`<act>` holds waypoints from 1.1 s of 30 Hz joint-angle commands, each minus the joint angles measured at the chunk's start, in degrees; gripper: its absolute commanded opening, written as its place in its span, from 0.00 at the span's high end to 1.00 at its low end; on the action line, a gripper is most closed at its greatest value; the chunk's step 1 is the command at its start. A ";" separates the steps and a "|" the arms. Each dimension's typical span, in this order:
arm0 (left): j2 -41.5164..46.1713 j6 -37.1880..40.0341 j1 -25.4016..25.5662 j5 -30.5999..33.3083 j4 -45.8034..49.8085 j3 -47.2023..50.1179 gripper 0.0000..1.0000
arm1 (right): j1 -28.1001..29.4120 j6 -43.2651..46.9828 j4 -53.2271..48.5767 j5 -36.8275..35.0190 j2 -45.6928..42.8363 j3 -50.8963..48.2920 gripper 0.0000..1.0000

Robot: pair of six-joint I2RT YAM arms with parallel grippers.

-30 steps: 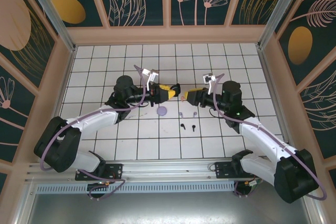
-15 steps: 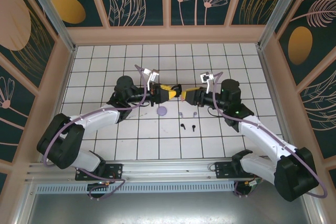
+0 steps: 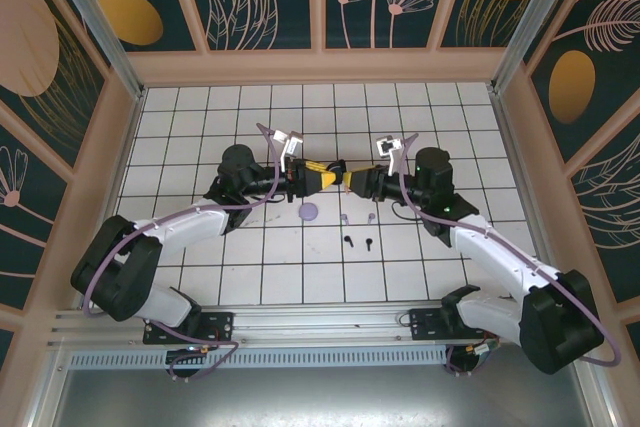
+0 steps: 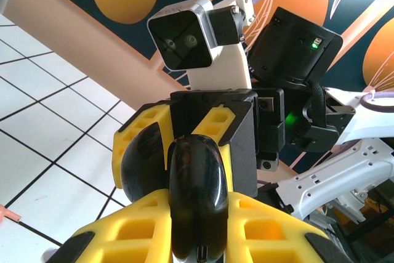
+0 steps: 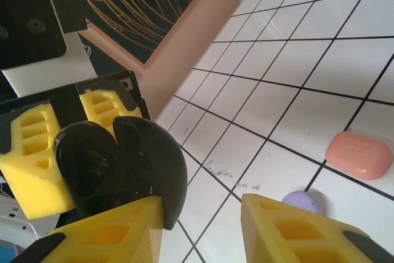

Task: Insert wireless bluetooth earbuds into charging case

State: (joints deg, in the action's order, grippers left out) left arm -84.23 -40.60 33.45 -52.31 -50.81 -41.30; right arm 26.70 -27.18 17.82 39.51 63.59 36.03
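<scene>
Meanwhile, left tool [image 3: 330,178] clenches the open black charging case [image 5: 123,164] aloft, steadying it while right tool [image 5: 203,214], jaws parted, meets it; earbuds [image 3: 349,240] lie beneath on the bench [image 3: 200,117].

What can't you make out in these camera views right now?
- Black glossy charging case, right wrist view: sockets too dark to tell filled or empty.
- Tiny black stemmed earbuds, top view: too small for orientation.
- Lilac rounded case, right wrist view: partly behind a yellow finger.
</scene>
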 commanded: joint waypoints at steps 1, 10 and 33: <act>-0.51 -0.71 0.12 -1.39 -3.37 0.32 1.00 | 0.53 0.09 2.39 -0.39 0.67 2.70 0.62; -0.85 -1.52 0.13 -1.06 -4.65 0.69 1.00 | 0.99 0.11 2.16 -0.75 1.56 3.17 0.73; 6.35 9.31 0.12 16.88 16.02 -1.73 0.44 | 2.84 7.57 -16.38 -10.95 5.69 14.76 1.00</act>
State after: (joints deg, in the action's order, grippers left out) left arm -80.79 -35.83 33.54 -40.53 -41.36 -41.17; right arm 29.45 -23.46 6.66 31.55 68.69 46.04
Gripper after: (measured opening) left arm 0.540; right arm 0.059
